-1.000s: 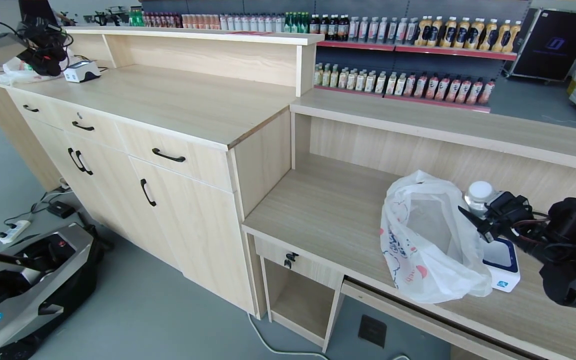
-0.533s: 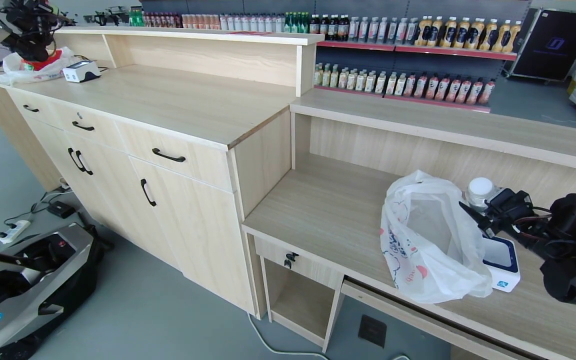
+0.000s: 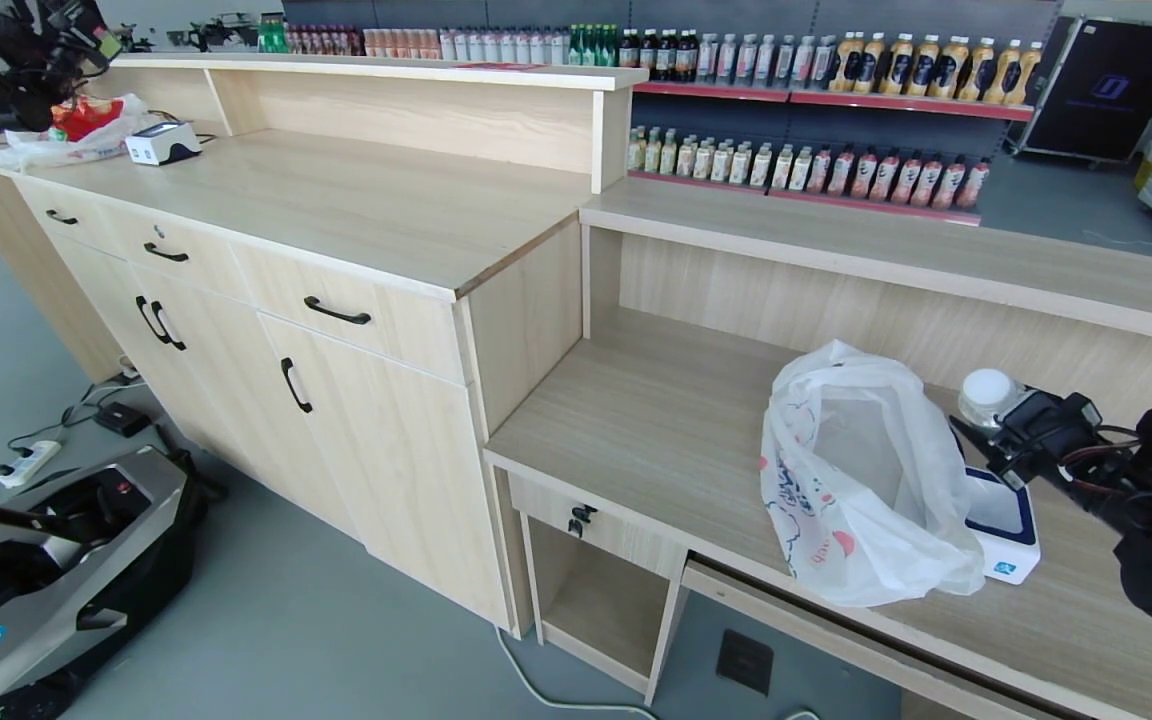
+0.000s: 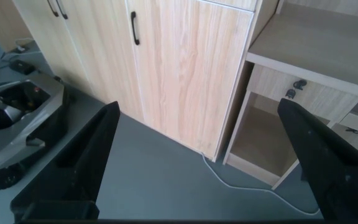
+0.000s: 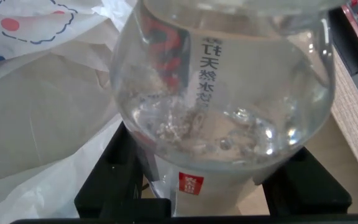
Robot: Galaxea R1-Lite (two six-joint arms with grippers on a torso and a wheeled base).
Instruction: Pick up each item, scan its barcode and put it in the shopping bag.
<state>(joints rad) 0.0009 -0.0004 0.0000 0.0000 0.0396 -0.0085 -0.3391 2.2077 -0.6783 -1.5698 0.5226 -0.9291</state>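
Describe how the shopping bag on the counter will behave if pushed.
The shopping bag looks thin and crinkled, so it would probably crumple rather than slide. It seems empty and translucent, likely light. Its mouth stands open unsupported and may collapse at a touch.

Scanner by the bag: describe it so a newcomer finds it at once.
On the low counter on the robot's right, look just right of the white bag. The scanner is the small white box against the bag's edge, near the held bottle. Its dark blue top sets it apart from its neighbours.
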